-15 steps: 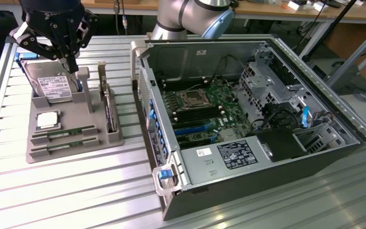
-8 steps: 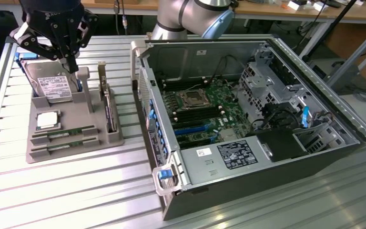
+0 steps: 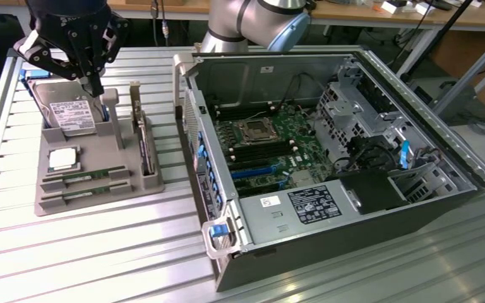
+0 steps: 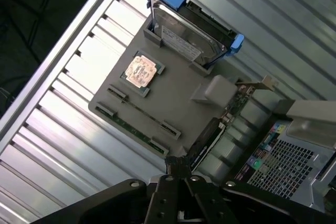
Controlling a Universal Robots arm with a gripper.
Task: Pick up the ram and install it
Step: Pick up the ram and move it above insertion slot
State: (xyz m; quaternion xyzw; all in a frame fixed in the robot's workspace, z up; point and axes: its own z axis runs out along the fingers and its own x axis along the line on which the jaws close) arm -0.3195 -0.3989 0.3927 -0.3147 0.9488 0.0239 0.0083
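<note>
- Two ram sticks lie side by side in slots on your grey tray, at the tray end nearest the exterior camera.
- Both sticks sit flat in their slots, parallel to each other and to that tray edge, with nothing touching them.
- Your gripper has its fingers pressed together with nothing between them.
- In the exterior view you will find it over the far end of the tray, its tips just beside the drive. It is well apart from the ram sticks.
- The tips are above the tray and do not touch it.
- The drive leans in a cradle at that far end, and its blue carrier shows in the wrist view.
- Between the drive and the sticks you have a square chip in its own recess.
- A card stands on edge along the tray side that faces the case.
- The case lies open on the table to the exterior view's right of the tray, with the motherboard exposed inside.
</note>
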